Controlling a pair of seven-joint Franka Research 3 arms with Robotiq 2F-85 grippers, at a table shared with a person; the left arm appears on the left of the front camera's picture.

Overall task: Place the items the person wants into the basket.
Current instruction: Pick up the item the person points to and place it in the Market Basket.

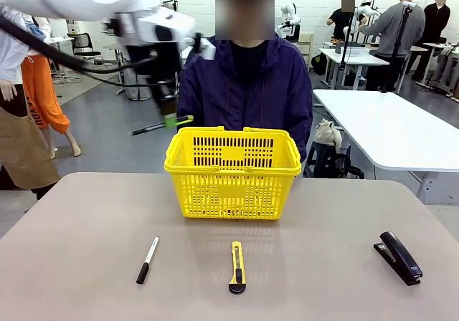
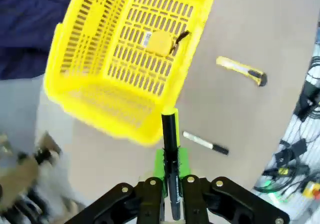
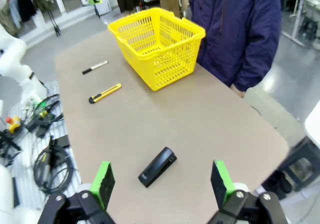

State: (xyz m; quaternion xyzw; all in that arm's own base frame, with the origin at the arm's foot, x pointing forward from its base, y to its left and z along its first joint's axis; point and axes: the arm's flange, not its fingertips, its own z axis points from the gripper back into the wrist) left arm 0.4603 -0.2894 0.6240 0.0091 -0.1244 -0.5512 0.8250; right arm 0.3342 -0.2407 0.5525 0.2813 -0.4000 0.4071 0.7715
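My left gripper [image 1: 170,119] hangs above and just left of the yellow basket [image 1: 233,192], shut on a slim black pen [image 1: 152,127] that lies crosswise in it. In the left wrist view the pen [image 2: 170,134] sticks up from between the green pads [image 2: 159,165], over the basket's near corner [image 2: 150,134]. A yellow tape measure [image 2: 159,41] lies inside the basket. The white marker [image 1: 148,260] with its black cap rests on the table at front left. My right gripper [image 3: 161,178] is open above the table's right end. The person [image 1: 247,92] stands behind the basket.
A yellow-and-black utility knife [image 1: 237,267] lies in front of the basket, and a black stapler [image 1: 398,258] lies at the front right, below my right gripper. The tan table [image 1: 86,221] has bare room on both sides. Cables lie on a white platform beside the table [image 3: 45,134].
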